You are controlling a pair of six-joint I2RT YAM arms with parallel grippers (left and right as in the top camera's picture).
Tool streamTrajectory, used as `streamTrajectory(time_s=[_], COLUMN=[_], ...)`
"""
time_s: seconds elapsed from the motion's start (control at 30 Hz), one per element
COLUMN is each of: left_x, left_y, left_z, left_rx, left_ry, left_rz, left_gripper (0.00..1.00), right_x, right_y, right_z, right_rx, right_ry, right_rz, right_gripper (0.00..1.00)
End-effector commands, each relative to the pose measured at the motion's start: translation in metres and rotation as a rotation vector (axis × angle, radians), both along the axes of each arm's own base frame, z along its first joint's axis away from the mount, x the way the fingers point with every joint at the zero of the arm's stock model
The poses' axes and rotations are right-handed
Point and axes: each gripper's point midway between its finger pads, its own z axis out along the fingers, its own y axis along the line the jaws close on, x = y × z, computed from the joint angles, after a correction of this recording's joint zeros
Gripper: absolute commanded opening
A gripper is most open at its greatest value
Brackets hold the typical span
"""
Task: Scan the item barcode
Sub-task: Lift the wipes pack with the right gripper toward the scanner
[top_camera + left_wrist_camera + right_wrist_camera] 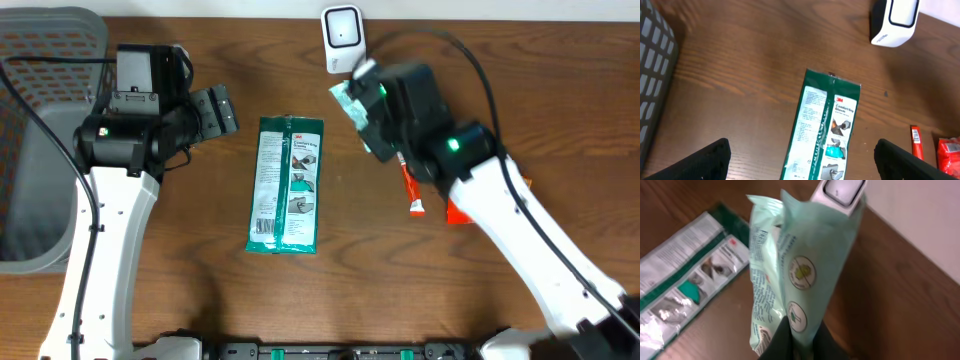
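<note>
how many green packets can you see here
2. A dark green glove packet lies flat mid-table; a pale green pouch is pinched in the right gripper, near the white scanner. Others could be hidden from view.

The overhead camera looked straight down from well above the table (200,300), taking in most of its surface and both arms. The left wrist camera hung nearer, over the left half, tilted toward the far edge, with the glove packet (822,130) and the scanner (895,20) ahead. The right wrist camera sat very close behind the pale pouch (805,255), facing the far edge. All three views shared packet and scanner.
</note>
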Motion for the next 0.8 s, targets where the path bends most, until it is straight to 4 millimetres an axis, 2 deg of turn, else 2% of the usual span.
streamTrajectory(time_s=[0.0,0.1,0.2,0.3,0.5,0.63,0.77], left_x=[0.000,0.000,0.000,0.000,0.000,0.000,0.000], left_y=[0.003,0.003,0.003,0.003,0.003,0.003,0.003], left_z=[0.000,0.000,0.000,0.000,0.000,0.000,0.000], left_rx=[0.013,0.013,0.013,0.013,0.013,0.013,0.013], left_ry=[0.000,0.000,0.000,0.000,0.000,0.000,0.000], left_rz=[0.002,0.002,0.002,0.002,0.002,0.002,0.002], left_gripper=[0.92,0.92,0.92,0.92,0.92,0.92,0.93], right_x=[0.029,0.045,0.065,0.089,0.145,0.185,0.210], right_y=[0.009,0.017,0.022,0.027,0.037,0.040,0.056], right_z=[0.053,0.071,0.074,0.067,0.034,0.027,0.018], right_rx=[-0.039,-0.091,-0.153,-0.243,-0.404,-0.496,-0.564], right_ry=[-0.092,-0.103,-0.126,-0.185,-0.297,-0.425,-0.539], right_rz=[0.016,0.056,0.070,0.105,0.098,0.045,0.053], right_gripper=[0.01,0.01,0.01,0.01,0.01,0.01,0.01])
